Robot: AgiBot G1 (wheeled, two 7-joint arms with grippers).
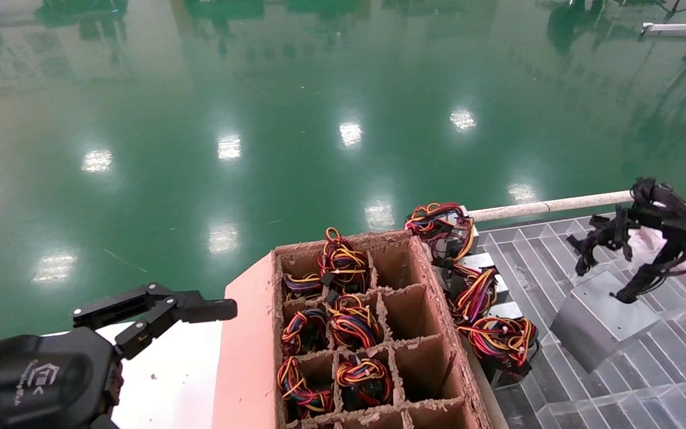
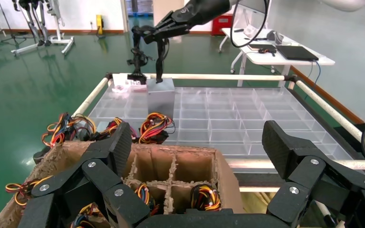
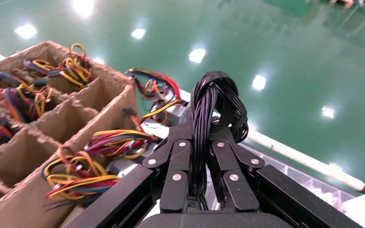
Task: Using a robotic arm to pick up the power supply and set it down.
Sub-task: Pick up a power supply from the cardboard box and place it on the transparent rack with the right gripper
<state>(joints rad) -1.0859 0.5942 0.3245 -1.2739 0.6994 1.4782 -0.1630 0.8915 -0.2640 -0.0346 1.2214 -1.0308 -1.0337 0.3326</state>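
The power supply is a plain grey metal box, hanging about upright over the clear grid tray. Its black cable bundle rises to my right gripper, which is shut on the cables. In the right wrist view the cable loop sticks out past the closed right gripper, and the box is hidden. The left wrist view shows the power supply hanging under that arm at the far side of the tray. My left gripper hovers open beside the cardboard box, holding nothing.
A divided cardboard box holds several units with red-yellow-orange wires. More such units lie along the tray's left edge. A white rail borders the tray's far side. Green floor lies beyond.
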